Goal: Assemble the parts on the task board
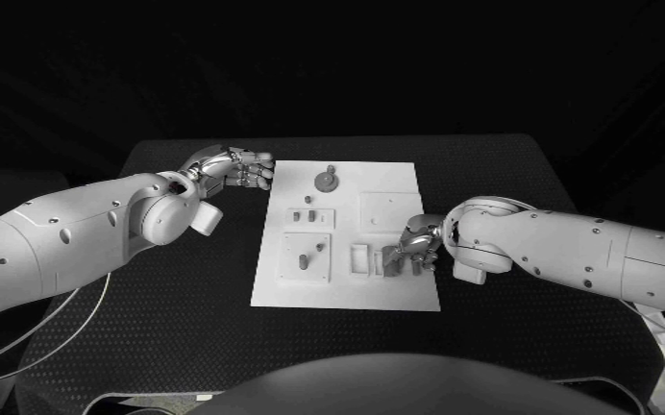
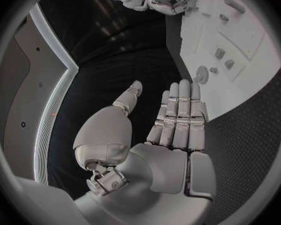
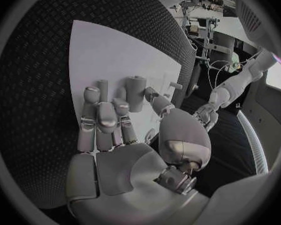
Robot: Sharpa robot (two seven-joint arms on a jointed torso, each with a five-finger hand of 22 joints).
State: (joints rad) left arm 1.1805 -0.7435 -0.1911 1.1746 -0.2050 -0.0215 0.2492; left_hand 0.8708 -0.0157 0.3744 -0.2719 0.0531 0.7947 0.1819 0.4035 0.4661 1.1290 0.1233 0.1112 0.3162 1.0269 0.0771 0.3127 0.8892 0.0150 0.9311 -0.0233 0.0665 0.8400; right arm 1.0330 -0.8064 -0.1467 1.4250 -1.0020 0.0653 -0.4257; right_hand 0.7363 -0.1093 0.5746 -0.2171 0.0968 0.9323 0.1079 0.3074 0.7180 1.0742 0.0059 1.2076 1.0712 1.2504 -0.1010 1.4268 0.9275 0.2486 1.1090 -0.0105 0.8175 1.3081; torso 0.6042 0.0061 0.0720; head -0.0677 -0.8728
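Note:
The white task board (image 1: pixel 402 285) lies in the middle of the black table. On it I see a round toothed part (image 1: pixel 326 182), two small blocks (image 1: pixel 316 216), a square plate (image 1: pixel 389 208), a square base with a peg (image 1: pixel 307 256) and slotted pieces (image 1: pixel 363 259). My right hand (image 1: pixel 416 247) hovers over the board's right side next to the slotted pieces, its fingers (image 3: pixel 103 120) pointing down at the white surface (image 3: pixel 109 55). Thumb and forefinger are close together; whether they pinch anything is hidden. My left hand (image 1: pixel 235 170) hovers off the board's far left corner, flat and empty (image 2: pixel 178 125). The toothed part (image 2: pixel 201 74) lies beyond its fingertips.
Black textured table (image 1: pixel 181 329) surrounds the board on all sides. A white cable (image 1: pixel 56 324) loops off the table's left edge under my left arm. The near edge of the board is bare.

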